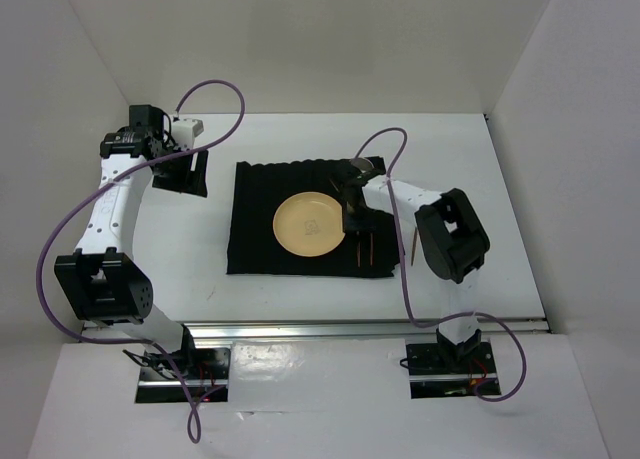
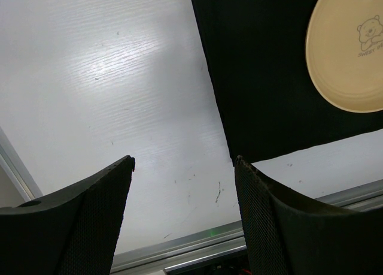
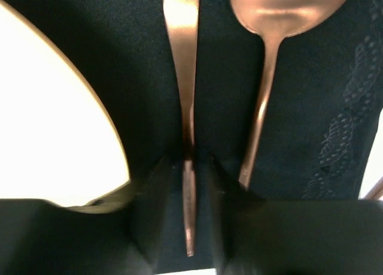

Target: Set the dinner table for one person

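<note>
Sitting near the middle of the black square ribbed cloth mat is a round pale-yellow plate. Its face carries a small cartoon bear print with faint lettering under it. The mat lies flat on the dinner table, the big white tabletop that fills most of the top view, with a silver metal rail along its near edge.

Just right of the plate, on the mat, two copper-coloured metal pieces lie side by side and roughly parallel: a slim flat utensil handle, its head out of view, and a spoon beside it on the side away from the plate.

The right gripper hangs low over the mat and straddles that slim handle. Its fingers stand narrowly apart, with a thin dark gap on each side, so it is not clamped as far as shows.

A third thin copper-coloured stick, type unclear, lies on the bare table just past the mat's right edge, next to the right arm.

The left gripper hovers over bare table left of the mat with its fingers wide apart, holding nothing.
</note>
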